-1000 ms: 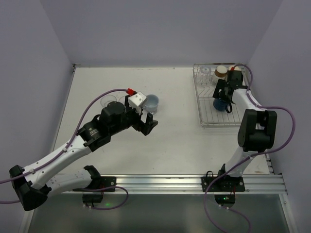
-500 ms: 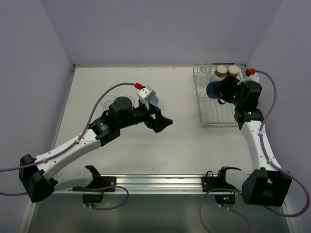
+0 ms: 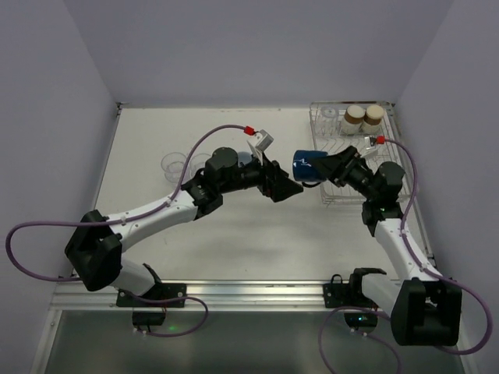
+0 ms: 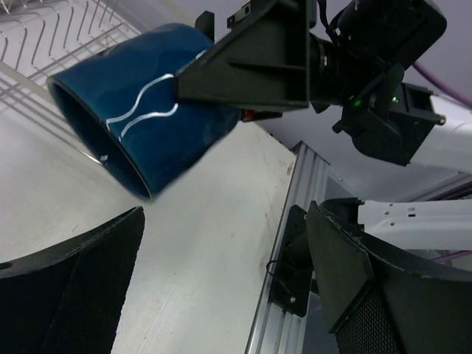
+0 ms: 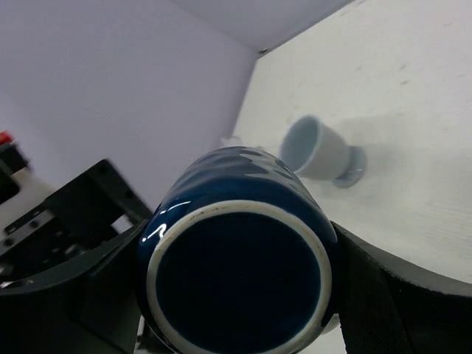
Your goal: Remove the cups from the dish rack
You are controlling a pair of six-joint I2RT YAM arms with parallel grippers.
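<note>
Got the dark blue mug [image 3: 308, 166] clamped sideways in the right jaws, up off the table [image 3: 234, 241] just left of the dish rack [image 3: 347, 199], long axis and open mouth aimed at the empty, spread-wide left jaws parked just short of its rim.

The dish rack [image 4: 46, 33] is cut off at the left wrist view's upper left. The handle of the blue mug [image 4: 140, 125] shows in the top external view.

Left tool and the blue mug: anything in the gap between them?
Nothing. In the left wrist view only bare table shows between the open left tool and the blue mug, which the right tool holds.
</note>
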